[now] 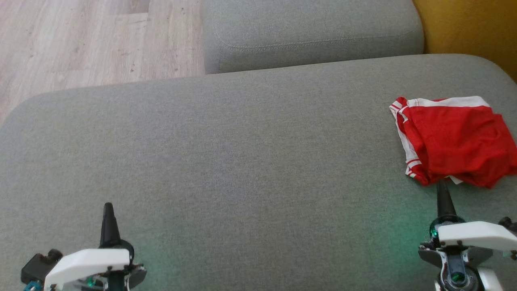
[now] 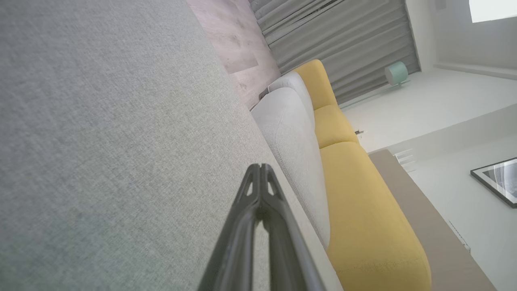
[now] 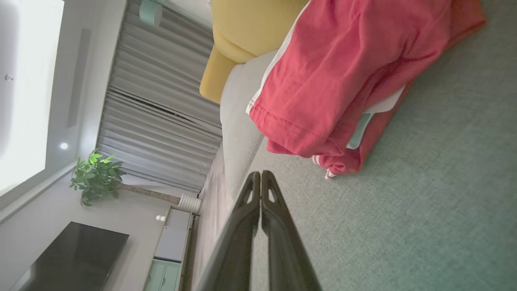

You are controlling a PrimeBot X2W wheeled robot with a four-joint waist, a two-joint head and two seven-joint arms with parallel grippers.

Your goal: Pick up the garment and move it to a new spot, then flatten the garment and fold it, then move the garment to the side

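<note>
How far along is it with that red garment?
It all looks done: the red garment lies folded at the right side of the grey cushion. In hand: nothing; the right gripper points at it, shut, the left gripper shut too. Nothing seems to remain.

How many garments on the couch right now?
1. A red garment, folded at the right end of the grey cushion, just beyond the right hand. Folds might hide more.

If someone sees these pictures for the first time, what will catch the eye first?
A folded red garment with white trim lies at the right end of the wide grey cushion. The shut right gripper points at its near edge. The shut left gripper sits far to the left over bare fabric.
</note>
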